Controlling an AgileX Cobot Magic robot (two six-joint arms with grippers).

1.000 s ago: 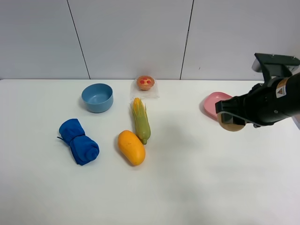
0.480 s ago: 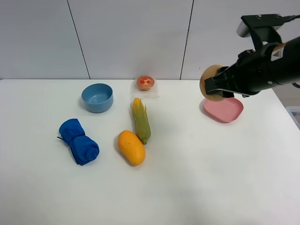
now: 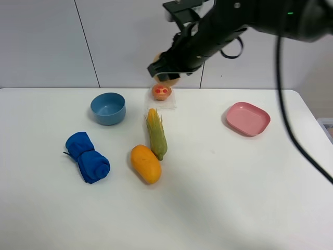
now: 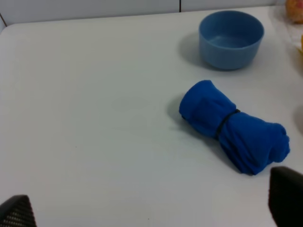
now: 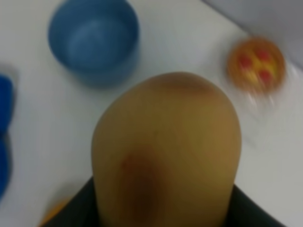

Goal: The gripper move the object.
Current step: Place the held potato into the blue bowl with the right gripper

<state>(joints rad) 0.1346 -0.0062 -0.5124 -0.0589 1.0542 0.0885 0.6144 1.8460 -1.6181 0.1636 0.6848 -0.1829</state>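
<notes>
Barely visible jaws; object [image 5: 165,151] blurred, close

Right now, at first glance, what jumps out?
The black arm stretched over the back of the table, its right gripper shut on a tan peach, in the air near the small tart. Next, bright colours on the white table: blue cloth at left, orange mango in the middle, pink plate at right.

Bright even light, soft shadows on the table [image 3: 234,198], right wrist view blurred
</notes>
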